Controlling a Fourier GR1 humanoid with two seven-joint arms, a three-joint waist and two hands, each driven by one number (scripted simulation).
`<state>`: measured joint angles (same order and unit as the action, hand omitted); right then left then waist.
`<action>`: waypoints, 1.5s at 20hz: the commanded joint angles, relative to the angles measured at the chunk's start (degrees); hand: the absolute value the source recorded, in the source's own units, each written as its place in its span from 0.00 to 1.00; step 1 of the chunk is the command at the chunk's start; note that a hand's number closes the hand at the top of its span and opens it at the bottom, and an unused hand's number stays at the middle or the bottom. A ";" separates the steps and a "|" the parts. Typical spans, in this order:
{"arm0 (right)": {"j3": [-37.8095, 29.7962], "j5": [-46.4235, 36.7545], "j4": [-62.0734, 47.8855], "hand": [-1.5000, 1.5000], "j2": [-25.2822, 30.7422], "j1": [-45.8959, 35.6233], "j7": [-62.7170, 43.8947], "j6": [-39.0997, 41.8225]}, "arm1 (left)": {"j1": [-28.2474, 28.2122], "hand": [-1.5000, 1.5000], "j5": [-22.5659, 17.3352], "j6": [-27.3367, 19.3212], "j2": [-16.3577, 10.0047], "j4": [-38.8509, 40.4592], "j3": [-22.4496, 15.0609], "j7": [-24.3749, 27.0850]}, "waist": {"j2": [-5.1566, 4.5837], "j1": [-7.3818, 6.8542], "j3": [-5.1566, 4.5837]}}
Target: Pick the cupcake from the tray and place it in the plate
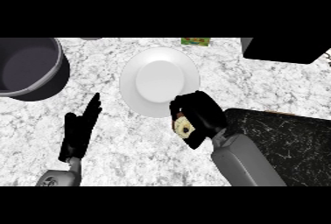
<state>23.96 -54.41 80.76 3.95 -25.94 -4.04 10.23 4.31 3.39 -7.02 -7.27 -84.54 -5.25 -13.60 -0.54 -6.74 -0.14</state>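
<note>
A white plate lies on the marble counter at the middle of the head view. My right hand sits at the plate's lower right rim, fingers curled round the cupcake, whose pale top and brown wrapper show at the hand's left side. The dark marbled tray lies to the right, partly under my right forearm. My left hand rests open at the lower left, fingers straight and pointing up toward the plate.
A large grey pot stands at the upper left. A black object sits at the upper right edge, and a small green and yellow item at the top behind the plate.
</note>
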 commanded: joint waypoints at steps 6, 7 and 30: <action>12.22 4.86 -2.75 1.00 -3.89 -18.24 -21.61 -21.95 | 2.62 0.50 1.63 -1.68 1.07 1.59 -0.43 -1.55 | 0.09 1.07 0.12; 14.69 5.75 -3.81 1.00 -3.90 -20.09 -25.23 -23.99 | 2.46 0.50 1.00 -1.40 1.72 2.46 -0.35 -0.34 | 0.04 1.00 0.05; 15.89 32.19 -50.61 1.00 -3.95 -43.66 -18.92 -34.66 | 3.53 0.50 2.39 -2.83 2.26 2.93 0.80 -0.74 | -0.69 2.57 0.09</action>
<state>40.85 -25.82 35.85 0.00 -68.98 -26.88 -26.55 6.84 4.68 -8.58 -6.22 -81.74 -3.66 -13.78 -1.12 -4.34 -0.07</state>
